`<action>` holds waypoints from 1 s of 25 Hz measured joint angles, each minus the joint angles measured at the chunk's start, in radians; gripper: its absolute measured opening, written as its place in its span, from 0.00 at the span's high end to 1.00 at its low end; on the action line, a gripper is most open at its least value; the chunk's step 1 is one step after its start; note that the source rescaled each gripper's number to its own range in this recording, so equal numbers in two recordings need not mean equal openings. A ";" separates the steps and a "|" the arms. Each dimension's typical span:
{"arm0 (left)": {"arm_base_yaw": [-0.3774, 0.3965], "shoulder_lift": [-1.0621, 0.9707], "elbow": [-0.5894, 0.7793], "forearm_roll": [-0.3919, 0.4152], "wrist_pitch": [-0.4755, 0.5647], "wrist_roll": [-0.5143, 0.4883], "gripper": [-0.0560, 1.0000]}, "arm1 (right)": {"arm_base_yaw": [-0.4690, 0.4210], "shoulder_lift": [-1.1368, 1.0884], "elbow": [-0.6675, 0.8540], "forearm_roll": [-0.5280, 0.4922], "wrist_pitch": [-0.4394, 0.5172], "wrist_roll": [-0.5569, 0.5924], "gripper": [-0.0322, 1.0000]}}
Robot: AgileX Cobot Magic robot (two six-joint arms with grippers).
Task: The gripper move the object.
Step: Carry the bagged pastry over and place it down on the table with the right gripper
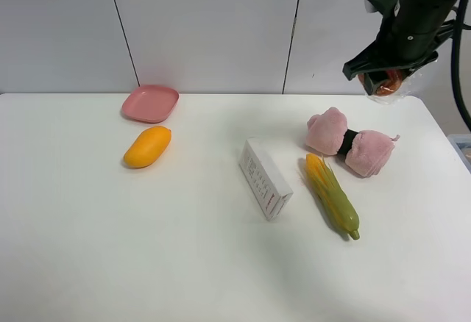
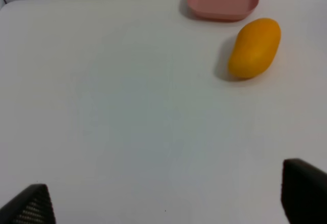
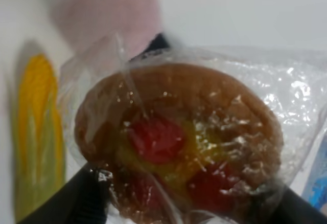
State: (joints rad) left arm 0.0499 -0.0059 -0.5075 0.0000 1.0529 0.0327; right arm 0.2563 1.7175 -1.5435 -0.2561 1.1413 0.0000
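Right gripper (image 1: 383, 78): clamped on the object (image 1: 391, 84), a wrapped tart, lifted above the table's (image 1: 221, 263) far right corner.
Object's lie: in the jaws, off the table; round, so we find no long axis.
Beneath and nearer: a pink plush toy (image 1: 349, 142), with corn (image 1: 333, 195) just beside it.
Left gripper (image 2: 166, 203): spread and empty, well apart from the object.
Next move: we judge the set-down spot lies farther right, and the right arm carries it.

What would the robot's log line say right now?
right gripper: shut on tart, up in air | left gripper: open, empty | mango: beside pink plate
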 joint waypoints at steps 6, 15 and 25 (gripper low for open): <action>0.000 0.000 0.000 0.000 0.000 0.000 0.00 | -0.110 0.024 0.000 -0.001 -0.109 0.011 0.96; 0.000 0.000 0.000 0.000 0.000 0.000 0.00 | -0.216 0.121 0.000 -0.003 -0.333 0.022 0.96; 0.000 0.000 0.000 0.000 0.000 0.000 0.00 | -0.246 0.277 0.001 -0.001 -0.583 0.043 0.96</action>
State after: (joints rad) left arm 0.0499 -0.0059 -0.5075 0.0000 1.0529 0.0327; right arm 0.0103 1.9949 -1.5427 -0.2569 0.5584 0.0426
